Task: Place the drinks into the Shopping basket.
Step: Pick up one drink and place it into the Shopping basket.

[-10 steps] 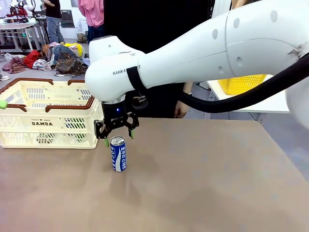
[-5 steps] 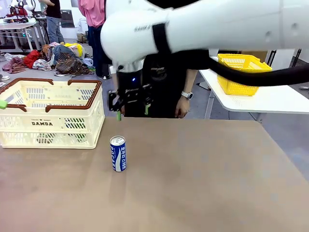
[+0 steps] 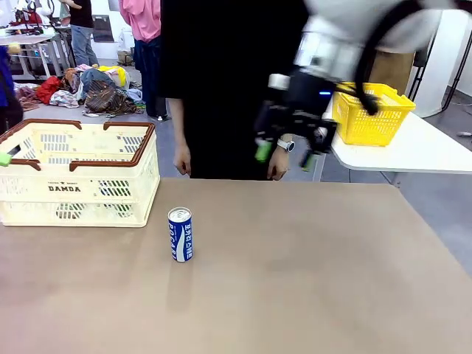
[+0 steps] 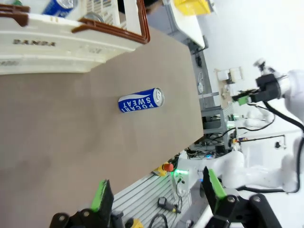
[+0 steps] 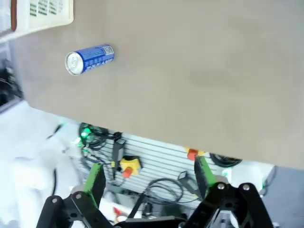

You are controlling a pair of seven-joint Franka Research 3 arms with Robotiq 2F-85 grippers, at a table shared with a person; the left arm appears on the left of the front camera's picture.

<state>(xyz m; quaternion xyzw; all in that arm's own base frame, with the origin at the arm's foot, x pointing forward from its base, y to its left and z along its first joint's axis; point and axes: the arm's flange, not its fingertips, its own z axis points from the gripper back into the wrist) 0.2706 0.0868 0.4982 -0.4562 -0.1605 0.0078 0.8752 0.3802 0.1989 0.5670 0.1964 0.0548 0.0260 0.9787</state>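
Note:
A blue-and-white Pocari Sweat can (image 3: 180,234) stands upright on the brown table, just right of the cream DAMDA Shopping basket (image 3: 74,190). My right gripper (image 3: 286,153) hangs open and empty high above the table's far right, well away from the can. Its wrist view shows the can (image 5: 89,59) far below, toward the upper left. My left gripper (image 4: 156,190) is open too, with nothing in it, looking down at the can (image 4: 141,100) and the basket (image 4: 71,45). Another blue can (image 4: 59,4) lies inside that basket.
A person in black stands at the far side with both hands (image 3: 278,164) hanging near the table edge. A smaller yellow basket (image 3: 372,110) sits on a white side table at the right. The table (image 3: 317,280) is bare to the right of the can.
My right gripper rose from just above the can and swung up and to the right, staying open. The can stayed standing in place.

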